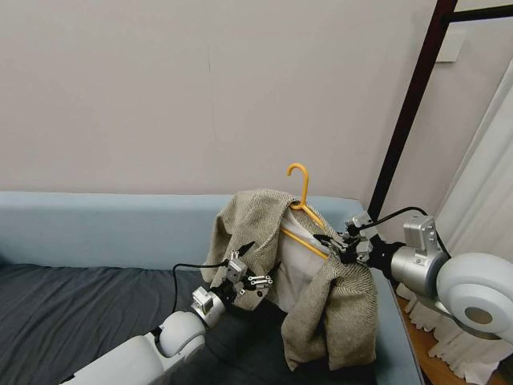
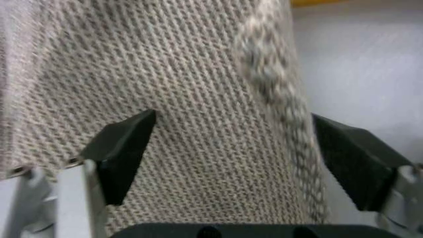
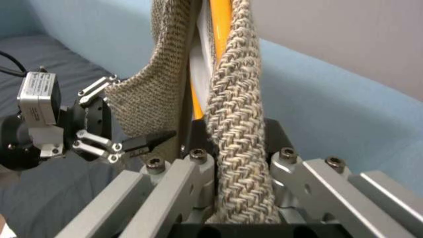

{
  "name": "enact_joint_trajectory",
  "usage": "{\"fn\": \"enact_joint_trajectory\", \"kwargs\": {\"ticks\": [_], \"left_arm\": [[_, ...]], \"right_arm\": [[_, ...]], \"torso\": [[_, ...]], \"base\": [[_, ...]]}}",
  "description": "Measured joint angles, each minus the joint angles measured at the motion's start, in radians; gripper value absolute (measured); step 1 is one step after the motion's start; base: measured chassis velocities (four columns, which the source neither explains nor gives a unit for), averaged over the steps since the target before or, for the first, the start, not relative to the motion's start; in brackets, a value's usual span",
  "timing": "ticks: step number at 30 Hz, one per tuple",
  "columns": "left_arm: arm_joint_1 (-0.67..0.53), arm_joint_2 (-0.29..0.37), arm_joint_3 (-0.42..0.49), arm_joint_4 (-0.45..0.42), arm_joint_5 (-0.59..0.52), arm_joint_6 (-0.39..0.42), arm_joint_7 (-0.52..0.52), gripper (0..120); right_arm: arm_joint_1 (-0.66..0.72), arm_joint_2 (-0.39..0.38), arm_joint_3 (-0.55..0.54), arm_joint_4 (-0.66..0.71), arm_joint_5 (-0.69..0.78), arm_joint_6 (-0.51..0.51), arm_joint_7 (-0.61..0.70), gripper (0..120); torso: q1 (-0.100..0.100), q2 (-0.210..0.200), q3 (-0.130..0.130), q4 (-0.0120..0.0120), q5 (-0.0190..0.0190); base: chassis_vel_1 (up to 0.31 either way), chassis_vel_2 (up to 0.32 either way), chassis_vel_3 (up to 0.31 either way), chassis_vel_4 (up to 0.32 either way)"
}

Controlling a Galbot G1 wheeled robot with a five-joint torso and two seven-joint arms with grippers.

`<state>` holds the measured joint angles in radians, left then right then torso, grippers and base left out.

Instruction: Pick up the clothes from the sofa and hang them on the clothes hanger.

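The count comes to 1 coat [image 1: 337,297], beige herringbone, and 1 yellow hanger [image 1: 300,180] with 1 hook at its top. There is 1 sofa [image 1: 96,224], pale blue, and its dark seat cushion [image 1: 80,313] seems to be 1 piece, though no seam can be made out. 2 robot arms show, each ending in 1 end effector: the left end effector [image 1: 255,282] and the right end effector [image 1: 341,243], 2 in all. The left wrist view shows 2 black fingertips [image 2: 122,148] on the left one. There are 2 black cables [image 1: 180,277], 1 at each wrist. At the right stand 1 dark rack post [image 1: 409,104], 1 crossbar [image 1: 481,12] and 1 white curtain [image 1: 481,200].
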<state>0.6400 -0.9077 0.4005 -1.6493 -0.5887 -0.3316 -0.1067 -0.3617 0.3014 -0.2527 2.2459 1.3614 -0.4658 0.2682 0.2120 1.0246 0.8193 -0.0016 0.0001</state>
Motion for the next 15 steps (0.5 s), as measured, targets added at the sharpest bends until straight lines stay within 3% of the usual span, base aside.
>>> {"fn": "enact_joint_trajectory", "kwargs": {"ticks": [15], "left_arm": [[-0.009, 0.000, -0.055, -0.016, 0.001, -0.005, -0.031, 30]], "right_arm": [[0.000, 0.017, -0.020, -0.012, -0.014, -0.023, 0.014, 10]], "torso": [[0.000, 0.000, 0.000, 0.0001, -0.0002]], "base": [[0.000, 0.000, 0.000, 0.000]]}}
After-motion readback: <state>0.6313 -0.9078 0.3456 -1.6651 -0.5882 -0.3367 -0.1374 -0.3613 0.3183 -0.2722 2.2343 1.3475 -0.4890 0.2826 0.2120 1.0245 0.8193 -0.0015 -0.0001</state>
